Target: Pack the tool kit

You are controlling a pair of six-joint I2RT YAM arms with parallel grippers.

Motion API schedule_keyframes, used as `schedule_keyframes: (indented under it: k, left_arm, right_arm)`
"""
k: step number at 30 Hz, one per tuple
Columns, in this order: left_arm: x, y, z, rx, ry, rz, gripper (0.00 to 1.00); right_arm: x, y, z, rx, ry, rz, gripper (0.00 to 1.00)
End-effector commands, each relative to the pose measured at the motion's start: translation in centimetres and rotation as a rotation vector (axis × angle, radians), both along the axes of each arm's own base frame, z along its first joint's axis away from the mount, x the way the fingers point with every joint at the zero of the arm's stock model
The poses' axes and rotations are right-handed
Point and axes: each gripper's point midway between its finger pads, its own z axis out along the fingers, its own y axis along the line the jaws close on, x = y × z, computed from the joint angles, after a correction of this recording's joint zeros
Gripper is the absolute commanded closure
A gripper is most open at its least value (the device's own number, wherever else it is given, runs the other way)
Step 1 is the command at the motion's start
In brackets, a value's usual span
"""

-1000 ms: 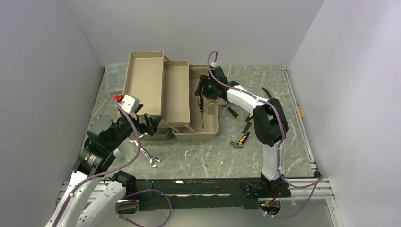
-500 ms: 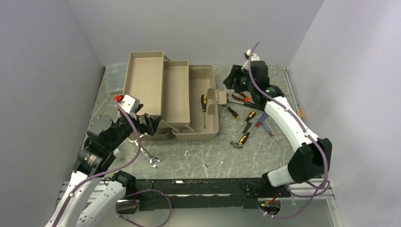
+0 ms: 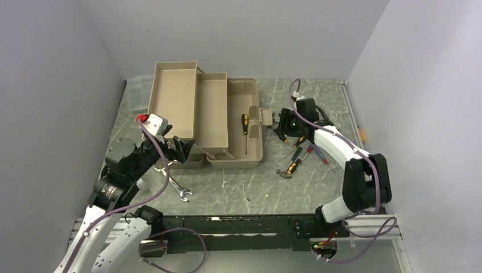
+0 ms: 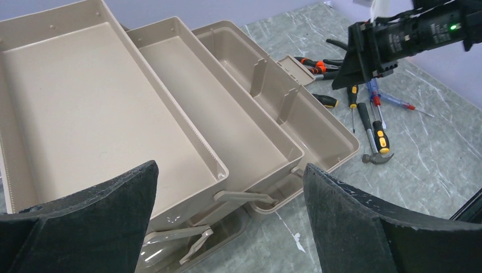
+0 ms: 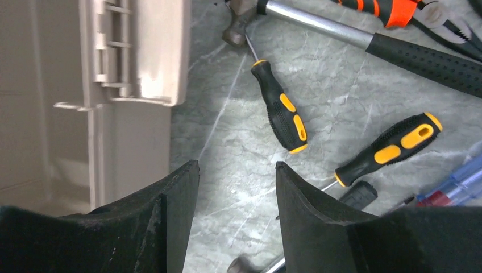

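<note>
You're working on a grey-green marbled table [image 3: 250, 187] boxed in by 3 pale lilac walls. The toolbox [image 3: 211, 114] sits upper left of centre in the overhead view. It is opened out, with 2 tan trays fanned toward the left and 1 deep base on the right. In that base lies 1 black-and-yellow screwdriver [image 3: 245, 128], its tip toward the bottom of the frame. 1 clear organiser box [image 3: 138, 91] lies at the upper left, just beyond the trays, and 1 steel wrench [image 3: 179, 189] rests on the table at lower left of the toolbox. Your left gripper [image 4: 230, 170] hovers over the toolbox's near left corner with its 2 fingers spread as wide as they go and nothing between them. Your right gripper [image 5: 236, 170] hangs just right of the toolbox's latch flap [image 5: 136, 57]. Its fingers are roughly halfway apart with only bare table in the gap, so it has hold of nothing. The loose tools lie in the right half of its wrist view. There is 1 short screwdriver [image 5: 281, 111] at centre and a 2nd screwdriver [image 5: 392, 147] to its right. 1 steel-shafted hammer [image 5: 398, 51] lies across the top, and 1 pair of orange-handled pliers [image 5: 398, 8] is at the top edge. Blue drivers with red collars [image 5: 435, 199] lie at the right edge. The left wrist view shows a 2nd hammer [image 4: 375, 136] with a black grip at the right, below those drivers.
</note>
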Motion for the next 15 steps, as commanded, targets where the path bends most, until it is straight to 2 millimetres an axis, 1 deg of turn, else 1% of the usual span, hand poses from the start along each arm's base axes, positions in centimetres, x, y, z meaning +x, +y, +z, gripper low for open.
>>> schedule_keyframes:
  k: [1, 7, 15]
  left_arm:
    - [0.1, -0.3, 1.2, -0.014, -0.044, -0.014, 0.01]
    - [0.1, -0.3, 1.2, -0.012, -0.045, -0.013, 0.01]
    - [0.1, -0.4, 1.1, -0.013, -0.042, -0.02, 0.01]
  right_arm:
    - [1.7, 0.4, -2.1, -0.016, -0.001, 0.031, 0.46]
    - [2.9, -0.4, -5.5, -0.098, 0.09, 0.018, 0.47]
    - [3.7, -1.1, -8.2, -0.16, 0.164, 0.008, 0.49]
